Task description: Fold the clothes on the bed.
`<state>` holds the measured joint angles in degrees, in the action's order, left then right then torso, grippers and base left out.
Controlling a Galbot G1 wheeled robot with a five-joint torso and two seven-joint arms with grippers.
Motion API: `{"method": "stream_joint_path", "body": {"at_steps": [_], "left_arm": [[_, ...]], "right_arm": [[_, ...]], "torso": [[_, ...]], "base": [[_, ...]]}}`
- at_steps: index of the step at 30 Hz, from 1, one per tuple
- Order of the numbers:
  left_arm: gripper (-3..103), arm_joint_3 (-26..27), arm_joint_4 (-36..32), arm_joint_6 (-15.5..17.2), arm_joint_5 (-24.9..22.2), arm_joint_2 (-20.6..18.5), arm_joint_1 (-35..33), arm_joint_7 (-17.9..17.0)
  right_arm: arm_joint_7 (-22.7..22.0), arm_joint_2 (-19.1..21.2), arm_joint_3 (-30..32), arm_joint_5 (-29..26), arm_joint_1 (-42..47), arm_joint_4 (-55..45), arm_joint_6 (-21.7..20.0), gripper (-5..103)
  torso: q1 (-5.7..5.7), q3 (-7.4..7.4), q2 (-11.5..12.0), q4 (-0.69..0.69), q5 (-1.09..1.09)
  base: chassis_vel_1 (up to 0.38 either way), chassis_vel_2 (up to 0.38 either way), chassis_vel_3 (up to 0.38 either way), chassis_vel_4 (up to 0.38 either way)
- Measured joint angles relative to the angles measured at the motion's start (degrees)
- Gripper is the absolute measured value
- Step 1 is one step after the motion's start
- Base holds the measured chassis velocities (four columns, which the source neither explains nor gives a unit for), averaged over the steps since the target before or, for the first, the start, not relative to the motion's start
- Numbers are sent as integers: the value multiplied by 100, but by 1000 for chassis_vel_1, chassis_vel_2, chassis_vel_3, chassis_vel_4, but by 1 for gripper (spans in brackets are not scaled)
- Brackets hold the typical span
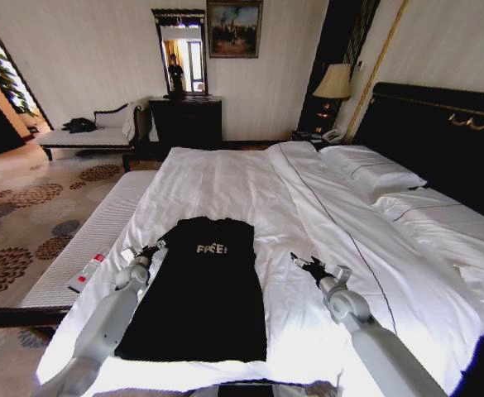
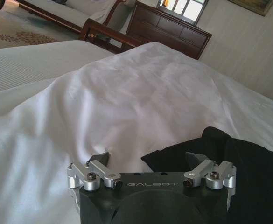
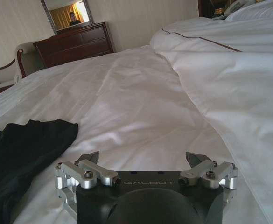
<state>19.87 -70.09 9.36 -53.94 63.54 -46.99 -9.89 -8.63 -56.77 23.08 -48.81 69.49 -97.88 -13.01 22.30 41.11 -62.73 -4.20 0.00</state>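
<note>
My two arms reach out over the bed [image 1: 225, 178], whose white duvet [image 3: 141, 98] covers it up to the pillows [image 1: 372, 169] and the dark headboard [image 1: 440, 132]; the black T-shirt [image 1: 204, 289] lies flat on the near part of the duvet, toward my left, its sleeves tucked in so that it forms a long dark panel with the small white lettering [image 1: 211, 248] on the chest facing up; my left gripper [image 1: 145, 251] rests at the shirt's left upper edge, jaws wide apart, and from my left wrist a bunched corner of the shirt [image 2: 229, 158] lies just before them, one fingertip [image 2: 195, 158] against the black cloth, nothing clamped; my right gripper [image 1: 310, 266] hangs over bare white duvet to the right of the shirt, well clear of it, jaws likewise wide and holding nothing; from my right wrist the shirt's edge [image 3: 29, 144] lies off to one side on the sheet.
</note>
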Motion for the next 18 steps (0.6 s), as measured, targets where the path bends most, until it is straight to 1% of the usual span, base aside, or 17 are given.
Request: {"method": "stream_joint_path", "body": {"at_steps": [3,4,5,6,8,9,12,14,18], "left_arm": [[90,-10,47,1,12,25,34,0],[86,-12,68,2,21,35,46,2],[86,-17,99,3,32,51,66,16],[78,-25,144,6,49,73,96,33],[78,-30,183,8,68,90,122,45],[75,-31,198,9,74,97,132,48],[58,-43,282,16,96,141,198,69],[58,-48,288,17,101,150,204,73],[37,-57,285,17,118,175,205,76]], "right_arm": [[0,8,-16,-5,-20,12,0,100],[0,9,-19,-7,-24,15,0,100],[0,13,-22,-11,-26,15,0,100],[-1,25,-23,-19,-26,15,0,100],[-2,40,-23,-24,-26,16,0,100],[-2,45,-23,-26,-27,15,0,100],[-7,81,-9,-51,-27,15,0,100],[-10,85,-2,-55,-27,13,0,100],[-21,87,7,-63,-26,-1,0,100]], "torso": [[0,0,0,-1,0],[0,0,0,-1,0],[0,0,0,0,0],[0,0,0,0,0],[0,0,0,0,0],[0,0,0,-1,0],[0,0,0,-1,0],[0,0,0,-1,0],[0,0,0,0,0]], "base": [[0,0,0,0],[0,0,0,0],[0,0,0,0],[0,0,0,0],[0,0,0,0],[0,0,0,0],[0,0,0,0],[0,0,0,0],[0,0,0,0]]}}
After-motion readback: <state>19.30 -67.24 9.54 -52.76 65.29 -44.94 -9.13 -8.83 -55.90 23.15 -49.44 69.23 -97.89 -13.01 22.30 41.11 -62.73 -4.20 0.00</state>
